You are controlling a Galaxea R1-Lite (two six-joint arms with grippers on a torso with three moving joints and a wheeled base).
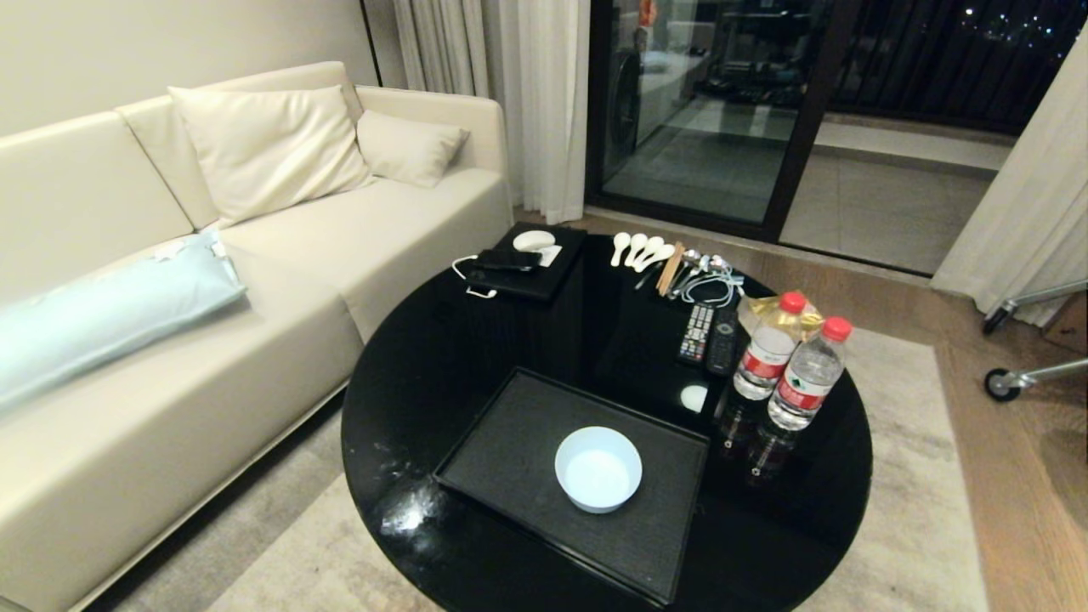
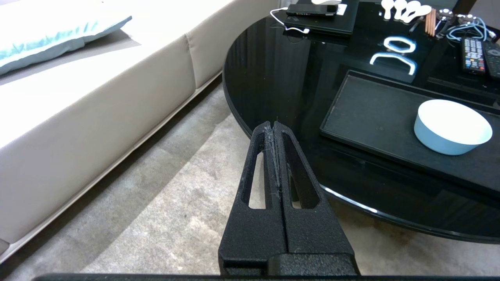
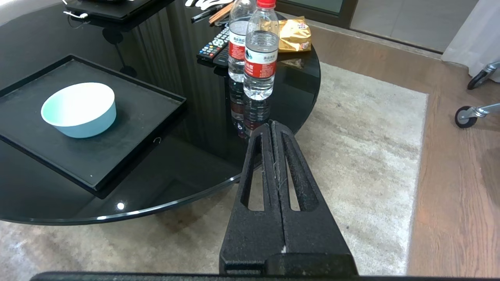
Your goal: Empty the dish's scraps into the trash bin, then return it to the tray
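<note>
Bottle labels red, print unreadable. Dish sits empty on tray. Wrist views alone show left pincer and right pincer, both closed, off worktop.

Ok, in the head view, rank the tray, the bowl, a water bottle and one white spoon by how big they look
1. Tray, largest by far.
2. Bowl and the nearer water bottle: too alike in apparent size to rank.
3. White spoon, smallest, though it lies farthest from the camera, which shrinks it.
</note>
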